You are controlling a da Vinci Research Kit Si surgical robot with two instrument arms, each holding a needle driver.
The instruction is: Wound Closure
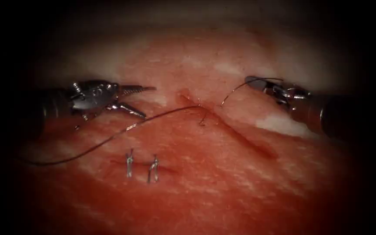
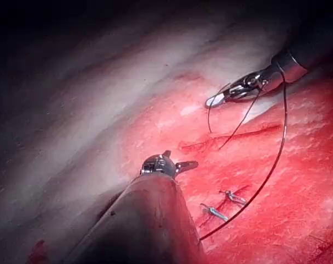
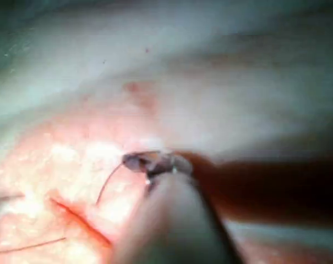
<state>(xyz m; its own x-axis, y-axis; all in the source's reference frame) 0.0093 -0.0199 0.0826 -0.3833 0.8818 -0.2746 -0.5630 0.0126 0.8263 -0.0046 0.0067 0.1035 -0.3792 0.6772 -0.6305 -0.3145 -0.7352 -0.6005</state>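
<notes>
- Endoscope view: left tool [image 1: 146, 102] left of the cut [image 1: 236, 130], jaws apart, holding nothing.
- Thread [image 1: 109, 139] trails from the cut's upper end leftward over the tissue [image 1: 240, 187].
- Right tool [image 1: 255, 82], right of the cut, jaws closed on the needle [image 1: 240, 88] around its middle; needle clear of tissue.

Curved needle [image 1: 244, 87] right of the cut [image 1: 236, 130], clear of tissue [image 1: 205, 174], dark thread [image 1: 109, 139] trailing left

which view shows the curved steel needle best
The endoscope view: the thin curved steel needle arcs clear from the right gripper, shut around its middle, down toward the cut, right of it, not visibly in tissue. The left wrist view shows it smaller; the right wrist view shows a blurred arc.
</notes>
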